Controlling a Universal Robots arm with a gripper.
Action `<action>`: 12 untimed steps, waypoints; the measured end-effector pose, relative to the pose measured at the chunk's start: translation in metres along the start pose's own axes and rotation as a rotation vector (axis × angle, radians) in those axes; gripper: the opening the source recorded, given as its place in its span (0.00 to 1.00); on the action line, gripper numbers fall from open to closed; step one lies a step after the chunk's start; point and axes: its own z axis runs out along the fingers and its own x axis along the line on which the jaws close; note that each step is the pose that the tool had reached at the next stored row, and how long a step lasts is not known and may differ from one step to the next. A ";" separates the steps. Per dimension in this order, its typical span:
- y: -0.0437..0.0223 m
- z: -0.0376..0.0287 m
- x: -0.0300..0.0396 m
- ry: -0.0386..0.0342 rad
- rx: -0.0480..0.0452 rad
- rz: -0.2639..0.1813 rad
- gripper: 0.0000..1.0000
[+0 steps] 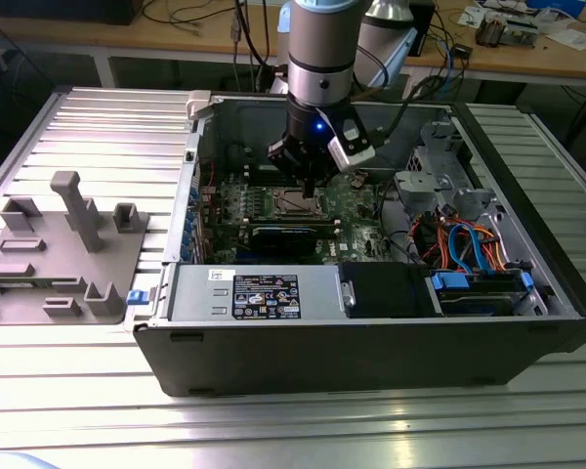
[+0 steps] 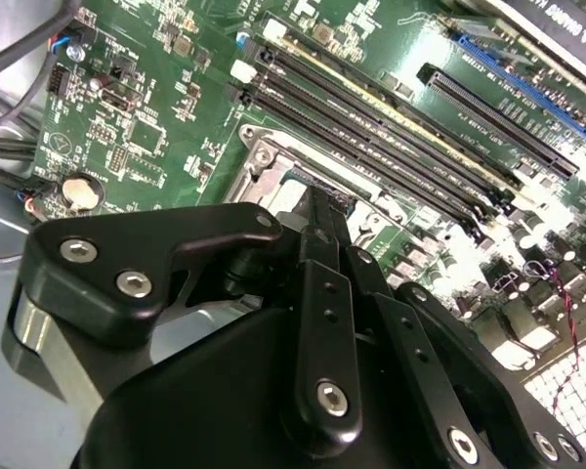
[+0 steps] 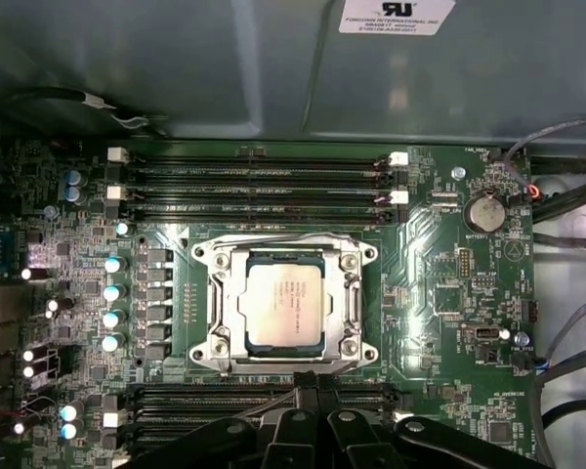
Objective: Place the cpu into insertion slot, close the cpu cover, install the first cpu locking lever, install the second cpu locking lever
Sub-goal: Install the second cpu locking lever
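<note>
Silver-grey square cpu seated in the silver-rimmed insertion slot at frame centre, first wrist view | silver cpu cover down | black gripper just beside, fingers together, empty | you should press the lever squarely.

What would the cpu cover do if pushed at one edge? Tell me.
The cpu cover is a thin metal frame lying flat around the cpu, so it would probably flex slightly rather than slide. It looks light for its size. Its bare metal seems smooth, so the hand might slip off it.
</note>
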 end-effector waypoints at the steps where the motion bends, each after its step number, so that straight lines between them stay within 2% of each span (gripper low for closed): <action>1: -0.0012 0.0002 0.0000 0.0001 -0.0001 0.000 0.11; 5: -0.0073 0.0007 0.0004 0.0002 0.0000 0.000 0.11; 9: -0.0087 0.0013 0.0085 0.0002 -0.0005 0.000 0.11; 12: -0.0107 0.0014 0.0108 0.0002 -0.0010 0.000 0.11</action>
